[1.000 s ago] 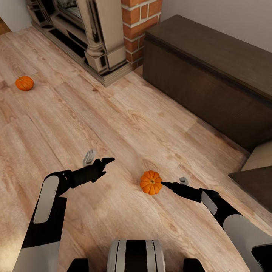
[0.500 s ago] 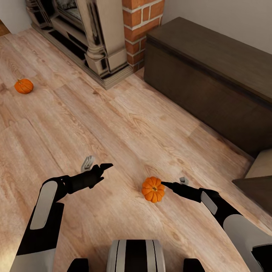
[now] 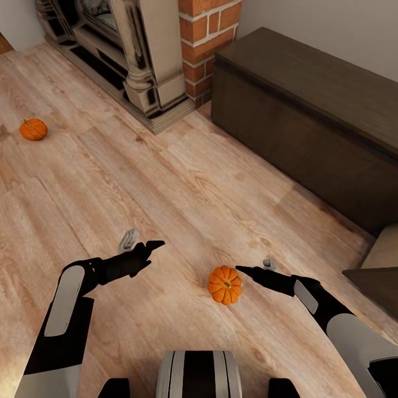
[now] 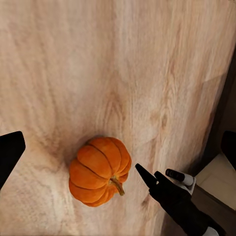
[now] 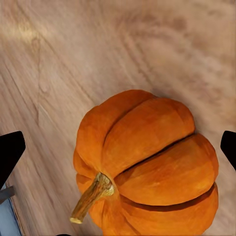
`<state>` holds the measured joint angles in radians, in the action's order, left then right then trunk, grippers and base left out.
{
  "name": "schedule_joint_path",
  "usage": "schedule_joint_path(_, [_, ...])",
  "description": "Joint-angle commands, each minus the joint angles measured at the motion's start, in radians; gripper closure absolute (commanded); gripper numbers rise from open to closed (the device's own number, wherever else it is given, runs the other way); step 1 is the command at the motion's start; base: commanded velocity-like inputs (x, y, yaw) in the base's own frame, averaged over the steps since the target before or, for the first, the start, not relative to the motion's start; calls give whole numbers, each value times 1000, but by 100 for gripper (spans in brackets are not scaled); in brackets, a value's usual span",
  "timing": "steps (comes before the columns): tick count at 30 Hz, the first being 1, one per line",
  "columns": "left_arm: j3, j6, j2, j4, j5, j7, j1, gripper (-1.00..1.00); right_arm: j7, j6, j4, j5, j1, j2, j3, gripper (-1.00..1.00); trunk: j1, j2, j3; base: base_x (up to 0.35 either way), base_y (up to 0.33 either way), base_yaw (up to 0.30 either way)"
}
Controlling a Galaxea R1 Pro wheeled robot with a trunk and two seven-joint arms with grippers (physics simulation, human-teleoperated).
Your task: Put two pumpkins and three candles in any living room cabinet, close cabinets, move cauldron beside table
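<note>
Pale wood-plank floor (image 3: 182,182) lies open around the near ribbed orange pumpkin (image 3: 224,284), with nothing between it and my right gripper (image 3: 255,267), whose fingers are spread wide and empty just beside it. My left gripper (image 3: 141,243) is likewise open and empty. A second orange pumpkin (image 3: 33,129) sits well apart, near the stone fireplace (image 3: 138,61). The long dark-brown cabinet (image 3: 309,110) stands closed. My right wrist view shows the near pumpkin's stem (image 5: 91,196) tilted sideways.
</note>
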<state>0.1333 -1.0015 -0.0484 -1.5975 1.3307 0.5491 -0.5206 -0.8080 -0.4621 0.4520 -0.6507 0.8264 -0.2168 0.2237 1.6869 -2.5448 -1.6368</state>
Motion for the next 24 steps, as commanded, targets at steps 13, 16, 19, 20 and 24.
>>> schedule_joint_path(13, [6,7,-1,-10,12,9,-11,-100,-1,-14,1,-9,0,0,9,-100,4,-2,-32,14,0,0])
schedule_joint_path(16, [6,7,-1,-10,13,9,-12,-100,-1,-17,1,-9,0,0,10,-100,5,-3,-43,0,0,0])
schedule_joint_path(19, [6,8,0,-10,15,7,-12,-100,-2,-19,1,-9,0,0,11,-100,5,-3,-43,0,0,0])
schedule_joint_path(20, [6,8,0,-10,15,6,-12,-100,-2,-19,1,-9,0,0,11,-100,5,-3,-43,0,0,0])
schedule_joint_path(24, [7,8,1,-10,16,5,-12,-100,-2,-19,1,-9,0,0,11,-100,5,-3,-43,0,0,0])
